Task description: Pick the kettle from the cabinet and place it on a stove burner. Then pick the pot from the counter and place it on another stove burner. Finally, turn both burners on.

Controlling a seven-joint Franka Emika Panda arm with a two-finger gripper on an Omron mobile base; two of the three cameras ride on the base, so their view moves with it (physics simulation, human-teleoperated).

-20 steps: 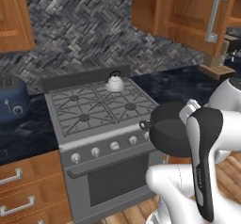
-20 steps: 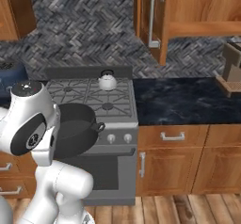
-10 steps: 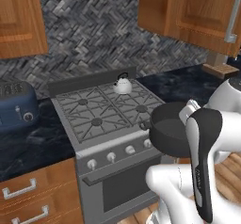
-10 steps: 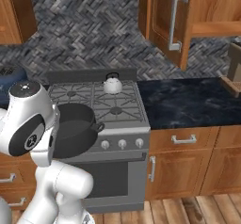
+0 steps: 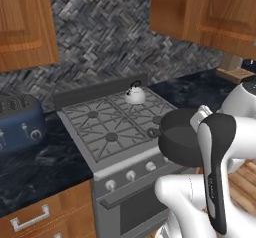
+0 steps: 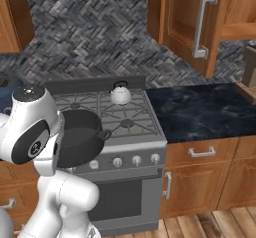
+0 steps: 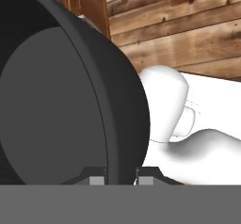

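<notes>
On the grey range (image 5: 100, 147), between stretches of black counter (image 6: 200, 109), the kettle (image 5: 134, 94) is already set on the far right burner, so the first placement is judged done. The pot (image 5: 181, 141) is held off the range at its near right corner, its rim clamped between the jaws of the gripper (image 7: 120, 177). A free burner (image 5: 111, 137) is yet to be filled, and the knobs (image 6: 136, 160) are yet to be turned.
</notes>
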